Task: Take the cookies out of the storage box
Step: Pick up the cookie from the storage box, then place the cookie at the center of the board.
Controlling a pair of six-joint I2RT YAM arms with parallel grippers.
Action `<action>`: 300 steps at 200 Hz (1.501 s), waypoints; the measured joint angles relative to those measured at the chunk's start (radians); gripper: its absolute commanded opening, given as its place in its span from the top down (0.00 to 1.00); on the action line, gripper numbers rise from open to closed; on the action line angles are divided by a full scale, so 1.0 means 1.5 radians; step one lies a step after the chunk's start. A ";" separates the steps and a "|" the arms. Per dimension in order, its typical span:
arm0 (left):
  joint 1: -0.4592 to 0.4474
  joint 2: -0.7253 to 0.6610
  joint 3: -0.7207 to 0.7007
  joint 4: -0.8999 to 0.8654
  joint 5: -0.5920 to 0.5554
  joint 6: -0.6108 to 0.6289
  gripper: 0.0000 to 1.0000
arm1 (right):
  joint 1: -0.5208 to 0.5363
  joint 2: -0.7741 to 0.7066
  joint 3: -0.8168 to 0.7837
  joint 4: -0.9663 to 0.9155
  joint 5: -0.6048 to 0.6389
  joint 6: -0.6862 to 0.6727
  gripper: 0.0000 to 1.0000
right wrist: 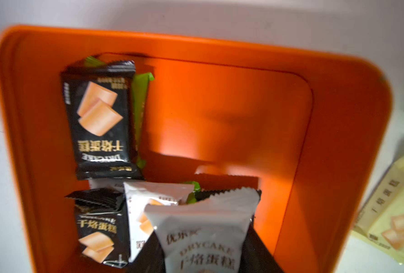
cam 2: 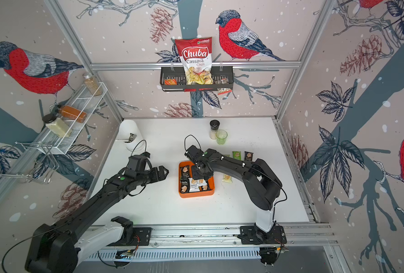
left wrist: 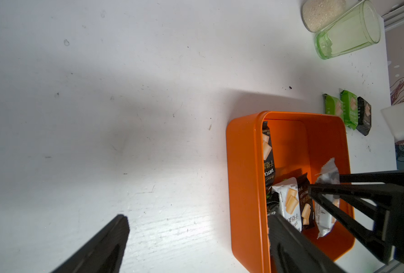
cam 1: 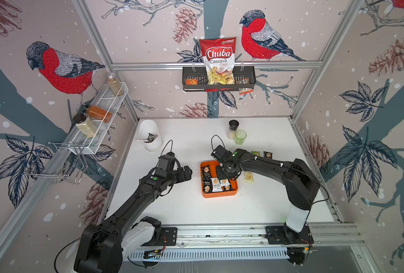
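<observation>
**Right pincer grips a white packet over the storage box**

In both top views the orange storage box (cam 1: 219, 194) sits mid-desk (cam 1: 184, 212), with cookies (cam 1: 216, 184) heaped in its near half. The right arm bends at the elbow and turns its wrist down, so the right pincer (cam 1: 227, 174) points into the box. Its own body hides the fingertips here. The left arm stretches low, and the left pincer (cam 1: 188, 173) hovers beside the box, apart from it. A pale yellow packet (cam 1: 248, 176) lies on the desk just outside the box. A green packet (cam 1: 255, 154) and a black packet (cam 1: 268, 154) lie beyond the right arm. A green cup (cam 1: 240, 137) and a shaker jar (cam 1: 232, 128) stand together near the back.

The left wrist view shows what the top views hide. The right pincer is closed on a white packet (left wrist: 328, 170), which is tipped on end above the others. The left pincer's own fingers (left wrist: 106, 241) stand wide apart and empty.

The right wrist view is blurred. The white packet fills the foreground between the black fingers. Beyond it one black packet lies on a green one, and much of the box floor is bare.
</observation>
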 measured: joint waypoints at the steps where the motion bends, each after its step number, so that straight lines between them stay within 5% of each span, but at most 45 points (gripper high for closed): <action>1: 0.000 0.000 0.000 0.000 0.000 0.000 0.04 | 0.000 -0.001 0.001 0.000 0.000 0.000 0.58; 84: 0.001 0.027 0.016 0.010 0.011 0.000 0.04 | -0.070 -0.096 0.004 0.010 0.007 0.016 0.59; 176: 0.001 0.065 0.024 0.038 0.025 -0.033 0.04 | -0.305 -0.233 -0.170 0.024 -0.008 -0.044 0.59; 232: 0.001 0.076 0.034 0.052 0.025 -0.037 0.04 | -0.422 -0.240 -0.269 0.047 -0.026 -0.092 0.59; 300: 0.001 0.097 0.046 0.054 0.024 -0.055 0.04 | -0.435 -0.187 -0.275 0.081 -0.025 -0.129 0.57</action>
